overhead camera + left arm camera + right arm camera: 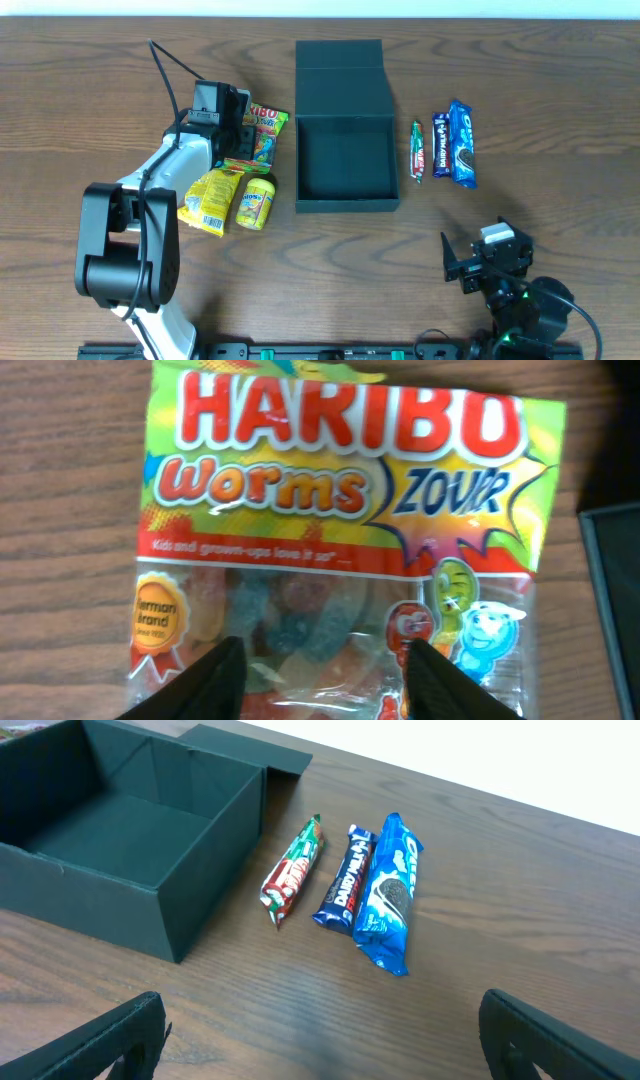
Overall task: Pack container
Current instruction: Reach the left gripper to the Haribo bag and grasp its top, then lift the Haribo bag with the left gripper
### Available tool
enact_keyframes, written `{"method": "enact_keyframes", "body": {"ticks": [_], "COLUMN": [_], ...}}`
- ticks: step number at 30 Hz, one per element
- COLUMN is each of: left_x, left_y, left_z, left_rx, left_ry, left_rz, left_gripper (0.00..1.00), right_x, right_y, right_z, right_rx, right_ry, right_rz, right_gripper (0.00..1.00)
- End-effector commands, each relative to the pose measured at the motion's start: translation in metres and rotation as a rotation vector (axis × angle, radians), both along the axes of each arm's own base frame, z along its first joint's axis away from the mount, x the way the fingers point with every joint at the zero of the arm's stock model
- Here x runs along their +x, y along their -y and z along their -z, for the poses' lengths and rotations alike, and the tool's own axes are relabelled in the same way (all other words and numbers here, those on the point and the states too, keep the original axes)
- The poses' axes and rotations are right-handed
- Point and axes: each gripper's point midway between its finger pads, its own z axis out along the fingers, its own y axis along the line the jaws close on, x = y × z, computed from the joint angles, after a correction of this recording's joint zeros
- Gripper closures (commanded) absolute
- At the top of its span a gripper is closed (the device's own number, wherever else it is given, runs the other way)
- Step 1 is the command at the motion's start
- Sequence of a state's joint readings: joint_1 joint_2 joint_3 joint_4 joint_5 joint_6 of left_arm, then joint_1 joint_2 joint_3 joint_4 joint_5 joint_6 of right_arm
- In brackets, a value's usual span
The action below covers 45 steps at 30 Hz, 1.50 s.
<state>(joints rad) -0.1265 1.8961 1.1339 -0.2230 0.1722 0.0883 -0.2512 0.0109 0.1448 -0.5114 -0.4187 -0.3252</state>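
Note:
The dark green container (346,205) stands open in the middle of the table, its flap lid laid back behind it; its inside shows nothing in it. My left gripper (240,125) is open and hovers right over a Haribo Worms bag (270,135) to the left of the container. In the left wrist view the two fingertips (325,680) sit spread over the bag's clear lower part (340,490). My right gripper (470,262) is open and empty at the front right, well above bare wood (320,1040).
A yellow packet and a yellow tub lie in front of the Haribo bag. Right of the container lie a red-green bar (418,150), a dark blue bar (440,145) and a blue Oreo pack (461,143). The container's wall shows in the right wrist view (100,905).

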Motion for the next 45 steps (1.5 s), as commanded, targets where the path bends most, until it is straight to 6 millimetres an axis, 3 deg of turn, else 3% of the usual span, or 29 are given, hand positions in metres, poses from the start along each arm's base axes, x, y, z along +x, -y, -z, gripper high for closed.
{"method": "enact_keyframes", "body": {"ticks": [1, 8, 15, 17, 20, 23, 24, 25, 30, 31, 37, 45], "left_x": [0.008, 0.002, 0.001, 0.001, 0.001, 0.003, 0.005, 0.008, 0.022, 0.023, 0.021, 0.013], "left_y": [-0.009, -0.010, -0.019, -0.018, -0.018, -0.018, -0.018, -0.017, -0.015, -0.014, -0.019, -0.017], "left_z": [0.004, 0.030, 0.033, 0.033, 0.033, 0.022, 0.015, 0.005, -0.041, -0.045, -0.037, 0.012], "left_rx": [0.051, 0.063, 0.108, 0.107, 0.107, 0.104, 0.101, 0.098, 0.095, 0.103, 0.193, 0.222], "left_ry": [0.005, -0.054, -0.058, -0.060, -0.058, -0.042, -0.025, 0.002, 0.121, 0.132, 0.124, 0.024], "left_rz": [-0.019, -0.019, -0.040, -0.039, -0.040, -0.040, -0.041, -0.042, -0.024, -0.014, 0.040, 0.110], "left_gripper": [0.53, 0.48, 0.73, 0.75, 0.59, 0.61, 0.55, 0.34, 0.22, 0.04, 0.05, 0.05], "right_x": [0.000, 0.000, 0.000, 0.000, 0.000, 0.000, 0.000, 0.000, 0.000, 0.000, 0.000, 0.000], "right_y": [-0.002, -0.002, -0.002, -0.002, -0.002, -0.002, -0.002, -0.002, -0.002, -0.002, -0.002, -0.002], "right_z": [0.000, 0.000, 0.000, 0.000, 0.000, 0.000, 0.000, 0.000, 0.000, 0.000, 0.000, 0.000], "right_rx": [0.005, 0.005, 0.005, 0.005, 0.005, 0.005, 0.005, 0.005, 0.005, 0.005, 0.005, 0.005], "right_ry": [0.002, 0.002, 0.002, 0.002, 0.002, 0.002, 0.002, 0.002, 0.002, 0.002, 0.002, 0.002], "right_rz": [-0.010, -0.010, -0.010, -0.010, -0.010, -0.010, -0.010, -0.010, -0.010, -0.010, -0.010, -0.010], "right_gripper": [0.01, 0.01, 0.01, 0.01, 0.01, 0.01, 0.01, 0.01, 0.01, 0.01, 0.01, 0.01]}}
